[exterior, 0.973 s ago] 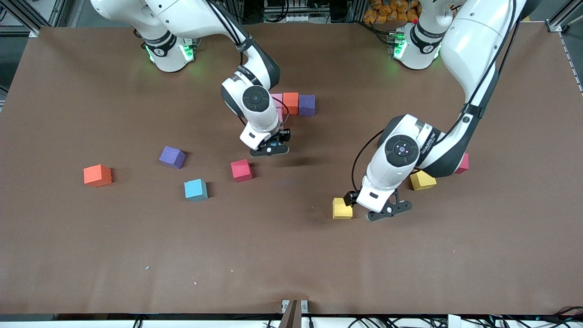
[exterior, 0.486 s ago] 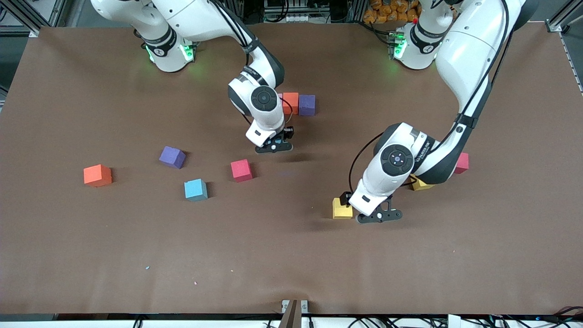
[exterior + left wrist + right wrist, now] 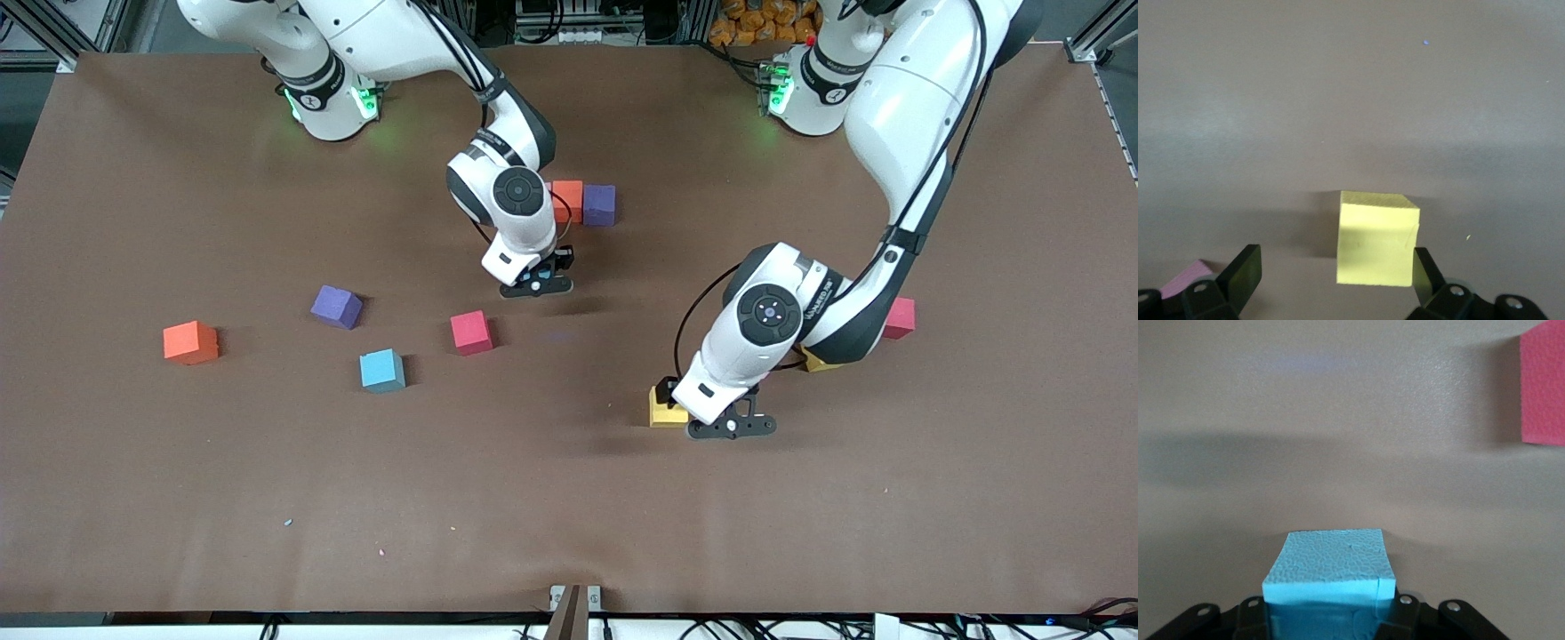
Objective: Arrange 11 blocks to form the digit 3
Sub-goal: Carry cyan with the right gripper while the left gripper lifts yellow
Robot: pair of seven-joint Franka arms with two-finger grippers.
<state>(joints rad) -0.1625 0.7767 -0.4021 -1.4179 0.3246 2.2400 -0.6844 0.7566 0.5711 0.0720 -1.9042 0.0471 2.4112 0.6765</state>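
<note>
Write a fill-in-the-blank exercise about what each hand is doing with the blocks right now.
1. The right hand is shut on a ____ block.
2. The left hand is open above a ____ block that sits on the table.
3. The orange block near the right arm touches a ____ block.

Missing words: cyan; yellow; purple

Even, fairly bright overhead light falls on the brown table (image 3: 569, 498), and soft, short shadows lie beside each block. Green glow from the arm bases tints the mat nearby. The front view is sharp, with no glare. In both wrist views broad blurred shadow bands cross the surface; the yellow block (image 3: 1377, 238) and cyan block (image 3: 1330, 575) show crisp texture.
</note>
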